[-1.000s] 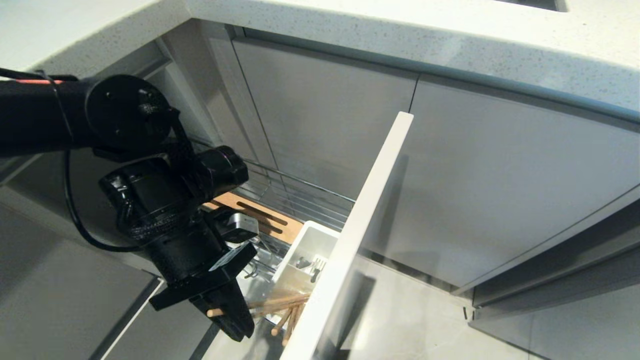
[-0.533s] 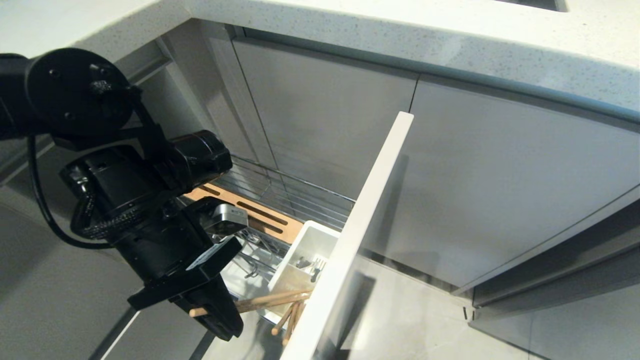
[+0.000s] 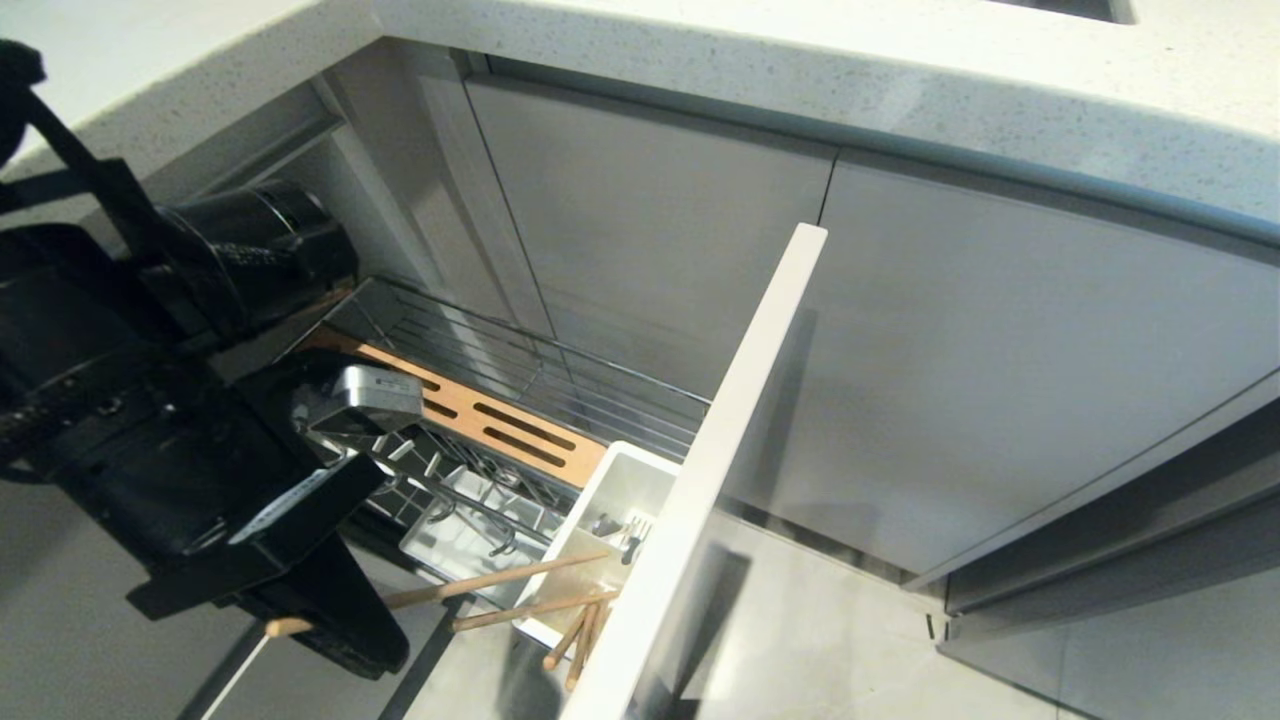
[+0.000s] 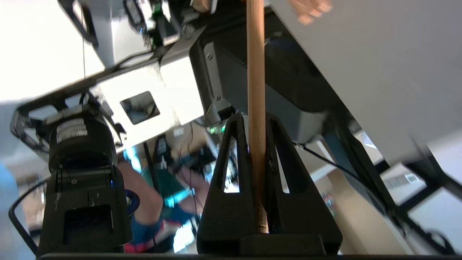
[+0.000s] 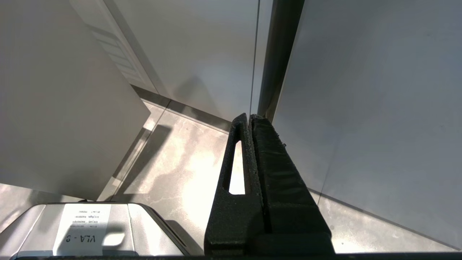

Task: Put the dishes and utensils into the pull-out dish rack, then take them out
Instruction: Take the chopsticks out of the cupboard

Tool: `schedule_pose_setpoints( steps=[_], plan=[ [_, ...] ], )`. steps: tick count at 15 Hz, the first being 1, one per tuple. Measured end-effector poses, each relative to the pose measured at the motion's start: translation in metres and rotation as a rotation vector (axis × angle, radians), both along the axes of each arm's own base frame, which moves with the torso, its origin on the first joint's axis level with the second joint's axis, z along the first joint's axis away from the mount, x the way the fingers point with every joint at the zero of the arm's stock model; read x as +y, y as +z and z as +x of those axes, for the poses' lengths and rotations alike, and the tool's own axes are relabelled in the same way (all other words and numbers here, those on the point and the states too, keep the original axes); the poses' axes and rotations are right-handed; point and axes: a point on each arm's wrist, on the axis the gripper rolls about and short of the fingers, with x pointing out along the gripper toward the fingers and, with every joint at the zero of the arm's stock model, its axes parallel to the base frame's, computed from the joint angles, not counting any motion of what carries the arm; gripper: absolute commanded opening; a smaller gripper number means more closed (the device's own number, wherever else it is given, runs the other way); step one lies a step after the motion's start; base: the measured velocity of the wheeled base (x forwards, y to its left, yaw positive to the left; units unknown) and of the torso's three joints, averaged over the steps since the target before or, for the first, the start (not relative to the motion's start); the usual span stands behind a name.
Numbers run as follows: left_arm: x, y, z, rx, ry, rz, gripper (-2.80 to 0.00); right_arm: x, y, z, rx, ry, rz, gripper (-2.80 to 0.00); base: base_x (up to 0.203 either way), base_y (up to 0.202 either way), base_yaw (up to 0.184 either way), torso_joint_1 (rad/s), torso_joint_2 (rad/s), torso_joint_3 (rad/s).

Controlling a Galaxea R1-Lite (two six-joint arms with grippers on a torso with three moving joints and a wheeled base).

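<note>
**Chopstick out of the caddy, rack nearly bare**

Chopstick (image 3: 450, 588) sits clamped in the left gripper (image 3: 330, 625) at the far left of the head view. The jaws are clenched on one end of the stick. The rest of it slants across open air toward the caddy (image 3: 600, 520), and its far tip reaches the caddy's near rim; whether it touches there I cannot tell. The left wrist view confirms the grip: the stick (image 4: 255, 90) runs straight out between the two black fingers (image 4: 225, 169).

Just right of the gripper lies the pull-out rack (image 3: 480, 400), drawn fully out of the cabinet. Its wire basket and slotted wooden strip (image 3: 480, 415) hold no bowl and no plate that I can see. A second chopstick (image 3: 530, 608) leans out of the caddy, and more wooden sticks poke out beside it. Some grey metal cutlery rests deeper in the caddy, too small to name. The tall front panel (image 3: 720, 450) closes off the rack on the right.

The right gripper (image 5: 249, 124) hangs parked near the floor, jaws pressed together on nothing.

By my reading this is the unloading half. The dishes look already gone from the rack. The held stick has yet to be set down, and the leaning stick and the metal cutlery are left to remove.
</note>
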Motion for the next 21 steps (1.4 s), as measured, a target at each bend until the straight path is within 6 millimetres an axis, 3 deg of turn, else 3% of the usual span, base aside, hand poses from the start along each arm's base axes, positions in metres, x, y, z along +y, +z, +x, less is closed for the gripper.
schedule_pose_setpoints(
  steps=[6,10,17,21],
  plan=[
    [0.016,0.041,-0.038,-0.192,-0.039,-0.117,-2.8,0.0,0.0,0.0,0.0,0.0,0.0,-2.8,0.0,0.0,0.0,0.0,0.0,0.0],
    [0.037,0.067,-0.073,-0.34,-0.046,-0.204,-2.8,0.0,0.0,0.0,0.0,0.0,0.0,-2.8,0.0,0.0,0.0,0.0,0.0,0.0],
    [0.095,0.089,-0.162,-0.714,-0.109,-0.315,-2.8,0.0,0.0,0.0,0.0,0.0,0.0,-2.8,0.0,0.0,0.0,0.0,0.0,0.0],
    [0.113,0.097,-0.212,-1.025,0.018,-0.34,-2.8,0.0,0.0,0.0,0.0,0.0,0.0,-2.8,0.0,0.0,0.0,0.0,0.0,0.0]
  ],
)
